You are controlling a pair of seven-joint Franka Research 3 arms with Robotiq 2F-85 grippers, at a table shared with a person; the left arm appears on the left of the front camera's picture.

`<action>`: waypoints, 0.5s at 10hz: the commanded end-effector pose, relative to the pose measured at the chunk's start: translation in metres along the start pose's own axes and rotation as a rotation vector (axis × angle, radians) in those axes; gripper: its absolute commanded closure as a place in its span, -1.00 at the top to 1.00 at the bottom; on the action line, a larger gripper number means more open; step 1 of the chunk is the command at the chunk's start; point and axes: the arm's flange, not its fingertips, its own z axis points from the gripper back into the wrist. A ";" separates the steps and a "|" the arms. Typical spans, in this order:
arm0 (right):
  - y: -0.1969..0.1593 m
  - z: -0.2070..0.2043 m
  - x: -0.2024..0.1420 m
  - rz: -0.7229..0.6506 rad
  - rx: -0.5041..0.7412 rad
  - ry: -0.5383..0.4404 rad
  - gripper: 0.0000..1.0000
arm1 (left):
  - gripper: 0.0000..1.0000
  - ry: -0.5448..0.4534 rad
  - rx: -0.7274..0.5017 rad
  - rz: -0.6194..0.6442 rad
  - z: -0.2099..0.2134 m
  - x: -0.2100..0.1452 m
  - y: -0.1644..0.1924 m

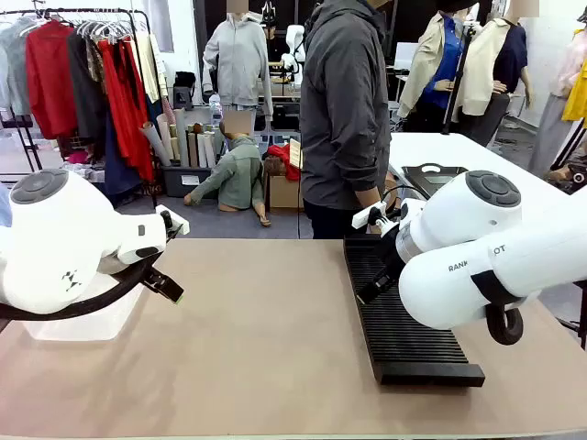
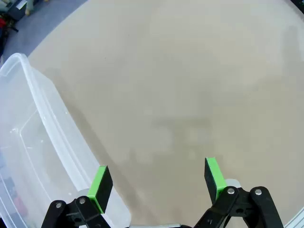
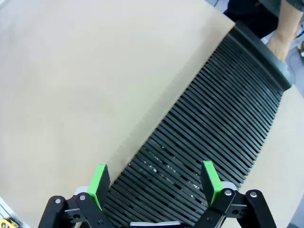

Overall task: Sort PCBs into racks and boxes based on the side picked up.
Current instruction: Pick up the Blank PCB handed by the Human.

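So the left gripper (image 2: 156, 183) gapes empty next to the clear tub (image 2: 45, 102) at 9 o'clock, and the right gripper (image 3: 154, 183) is open over the black slotted rack (image 3: 213, 118) at 3. PCBs are probably light, stiff, slick; pinch an edge.

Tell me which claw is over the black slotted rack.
The right claw, above the long black slotted rack; the left claw hangs beside the clear plastic tub.
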 end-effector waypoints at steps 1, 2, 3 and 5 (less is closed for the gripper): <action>0.000 0.000 0.000 0.000 0.000 0.000 1.00 | 1.00 0.000 0.000 0.000 0.000 0.000 0.000; 0.000 0.000 0.000 0.000 0.000 0.000 1.00 | 1.00 0.000 0.000 0.000 0.000 0.000 0.000; 0.000 0.000 0.000 0.000 0.000 0.000 1.00 | 1.00 0.000 0.000 0.000 0.000 0.000 0.000; 0.000 0.000 0.000 0.000 0.000 0.000 1.00 | 1.00 0.000 0.000 0.000 0.000 0.000 0.000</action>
